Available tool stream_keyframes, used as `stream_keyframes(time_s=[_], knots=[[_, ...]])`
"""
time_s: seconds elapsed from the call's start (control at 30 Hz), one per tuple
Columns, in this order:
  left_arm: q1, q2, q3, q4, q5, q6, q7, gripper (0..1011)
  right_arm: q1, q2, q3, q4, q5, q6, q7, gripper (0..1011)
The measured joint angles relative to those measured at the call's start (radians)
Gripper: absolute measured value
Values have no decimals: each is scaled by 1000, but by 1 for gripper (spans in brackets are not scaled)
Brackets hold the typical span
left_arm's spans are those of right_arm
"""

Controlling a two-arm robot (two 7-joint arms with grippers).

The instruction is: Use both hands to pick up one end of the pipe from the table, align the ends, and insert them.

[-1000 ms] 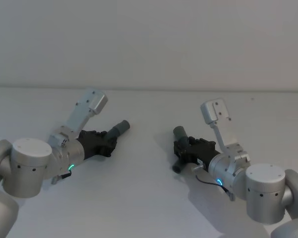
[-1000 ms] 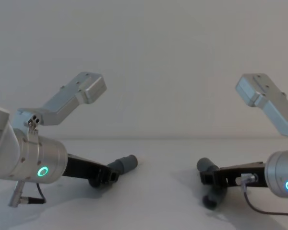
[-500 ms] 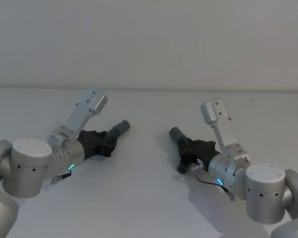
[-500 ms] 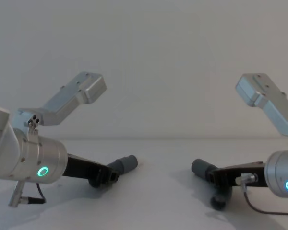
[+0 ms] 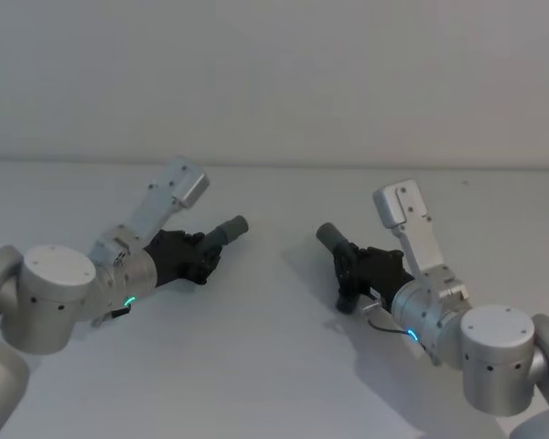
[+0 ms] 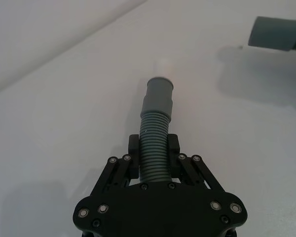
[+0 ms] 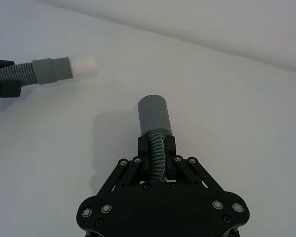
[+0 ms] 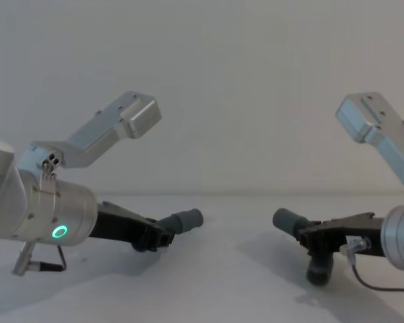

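Note:
My left gripper [image 5: 198, 257] is shut on the ribbed middle of one dark-grey pipe [image 6: 155, 148] piece. Its smooth cuff end [image 6: 159, 96] carries a white tip [image 7: 83, 65] and points toward the right arm. My right gripper [image 5: 352, 271] is shut on the ribbed part of the other pipe [image 7: 157, 143] piece. That piece's plain grey cuff [image 7: 154, 113] faces left, and its bent lower end [image 8: 318, 272] hangs toward the white table [image 5: 274, 366]. In the chest view the left cuff [image 8: 186, 221] and right cuff [image 8: 288, 221] sit at about the same height, a clear gap apart.
A plain wall rises behind the table's far edge [image 5: 274, 165]. Each arm's silver wrist bracket sticks up above its gripper, the left bracket [image 8: 121, 121] and the right bracket [image 8: 377, 128].
The left gripper has lifted its pipe slightly and shifted it toward the centre. The right gripper has closed on its piece and raised it a little.

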Motion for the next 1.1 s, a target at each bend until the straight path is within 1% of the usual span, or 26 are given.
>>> stream_keyframes(time_s=[0.03,0.1,0.13,0.23,0.27,0.3,0.33,0.43,0.47,0.5,0.53,0.57,0.6,0.63,0.67,0.7,0.73,0.77,0.8,0.87,0.93,0.97,1.0,1.03,1.07,1.1], knots=[[-2,2,3,1,4,-7,-5,312,0,6,-2,-1,-7,-19,4,159],[-13,11,17,6,19,-35,-22,312,-1,15,-4,-2,-14,-37,9,159],[-20,16,25,10,28,-54,-32,312,-1,23,-6,-4,-21,-55,13,159],[-30,23,37,16,42,-84,-47,312,-1,40,-10,-7,-36,-97,26,159],[-39,30,46,21,53,-110,-58,312,-1,46,-12,-8,-39,-107,29,158],[-42,32,52,25,58,-121,-62,312,-1,51,-13,-8,-43,-117,33,158],[-45,34,56,27,63,-133,-66,313,0,62,-15,-9,-52,-142,42,159],[-60,42,71,37,83,-184,-85,312,3,78,-18,-11,-64,-174,55,159],[-64,43,75,41,89,-198,-89,313,6,92,-21,-11,-73,-201,66,158],[-71,47,82,47,98,-223,-97,313,7,98,-23,-11,-78,-212,71,157],[-74,48,85,51,103,-236,-101,312,9,106,-25,-11,-82,-224,76,157],[-83,52,93,59,114,-268,-110,312,13,119,-28,-11,-93,-249,87,156],[-87,53,97,62,119,-282,-114,313,14,125,-29,-11,-97,-257,90,156],[-94,56,103,69,130,-313,-122,312,19,139,-32,-10,-109,-280,101,156],[-99,58,107,74,135,-327,-125,313,21,145,-34,-10,-114,-291,106,156],[-99,58,107,74,135,-327,-125,313,23,151,-36,-9,-122,-304,110,156],[-106,60,112,81,145,-355,-132,312,25,157,-37,-8,-127,-314,116,156],[-114,62,119,89,157,-389,-138,312,30,171,-41,-7,-139,-332,124,156],[-114,62,119,89,157,-389,-138,312,33,177,-43,-6,-144,-341,128,156],[-131,66,131,108,177,-446,-148,312,40,194,-49,-4,-162,-367,140,156],[-139,67,137,116,189,-480,-153,312,49,213,-55,-2,-183,-395,152,156],[-143,68,139,120,194,-494,-155,312,49,213,-55,-2,-183,-395,152,156],[-148,69,143,126,200,-509,-157,312,53,224,-59,0,-198,-414,159,156],[-156,70,148,135,212,-544,-162,312,56,229,-61,1,-205,-422,162,156],[-161,70,150,140,217,-558,-163,313,60,237,-63,2,-211,-430,166,156],[-166,71,154,147,222,-574,-165,312,65,248,-67,4,-227,-449,173,156]])
